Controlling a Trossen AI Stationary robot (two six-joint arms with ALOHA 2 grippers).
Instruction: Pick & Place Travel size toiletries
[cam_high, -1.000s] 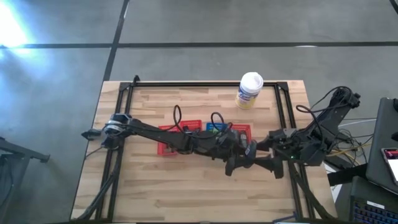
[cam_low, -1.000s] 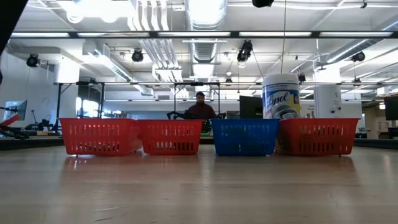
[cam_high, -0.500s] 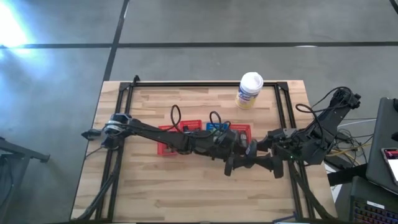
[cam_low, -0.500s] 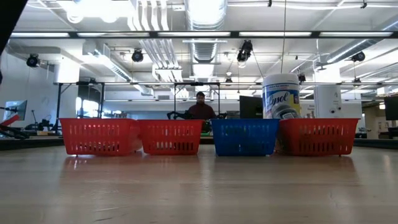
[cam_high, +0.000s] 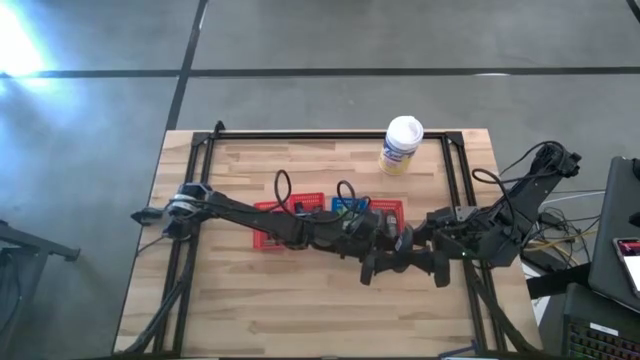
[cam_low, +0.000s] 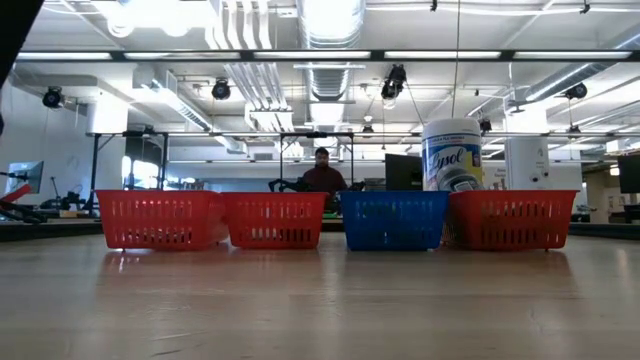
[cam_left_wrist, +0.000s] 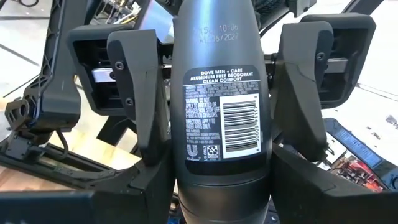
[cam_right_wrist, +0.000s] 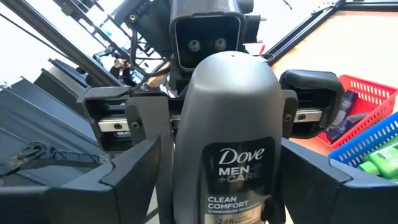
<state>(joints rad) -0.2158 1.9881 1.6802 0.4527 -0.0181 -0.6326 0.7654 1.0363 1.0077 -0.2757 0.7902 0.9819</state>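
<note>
Dove Men+Care deodorant stick (cam_left_wrist: 221, 106) sits midair between your two claws, above the counter (cam_high: 300, 310) at 5 o'clock of the basket row (cam_high: 330, 215). Left claw (cam_high: 385, 255) clamps it; right claw (cam_high: 412, 262) brackets it, contact unclear.

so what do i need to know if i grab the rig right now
Left gripper: shut on a dark grey deodorant, held in the air in front of the baskets.
Right gripper: meeting it head-on at the same deodorant; grip not clear.
Done: dark tubes lie in a red basket, green bottles in the blue one.
Left: probably finish the handover, then place the deodorant; which basket, I cannot tell.
</note>
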